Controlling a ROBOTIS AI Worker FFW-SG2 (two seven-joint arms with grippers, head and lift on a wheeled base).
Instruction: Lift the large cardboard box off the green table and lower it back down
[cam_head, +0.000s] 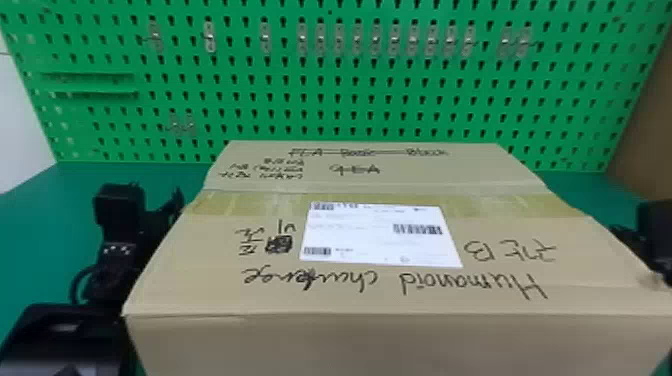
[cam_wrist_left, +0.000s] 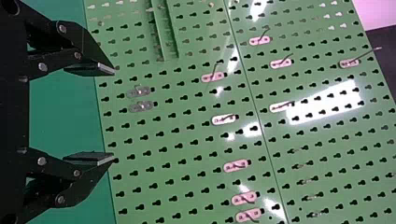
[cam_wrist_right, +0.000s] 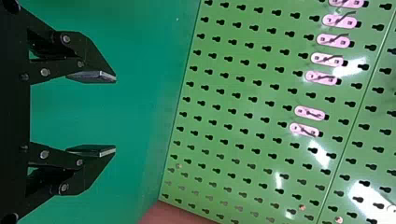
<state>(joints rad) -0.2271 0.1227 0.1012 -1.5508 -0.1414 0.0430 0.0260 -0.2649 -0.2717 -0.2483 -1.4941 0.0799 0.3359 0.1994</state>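
The large cardboard box (cam_head: 380, 300), with a white label and handwriting on top, fills the middle and front of the head view. Its underside is hidden, so I cannot tell whether it rests on the green table (cam_head: 35, 225). Beside its left side is my left gripper (cam_head: 145, 215); my right gripper (cam_head: 655, 235) is by its right side, partly cut off by the edge. Whether either touches the cardboard is unclear. In the left wrist view, the left gripper (cam_wrist_left: 113, 115) stands open with nothing between its fingers. The right gripper (cam_wrist_right: 115, 114) is likewise open and holds nothing.
A green pegboard (cam_head: 310, 110) with several small clips rises behind the box. Two narrow green ledges (cam_head: 90, 92) jut from its left part. A brown panel (cam_head: 645, 130) stands at the far right edge, and a pale wall (cam_head: 20, 130) at the far left.
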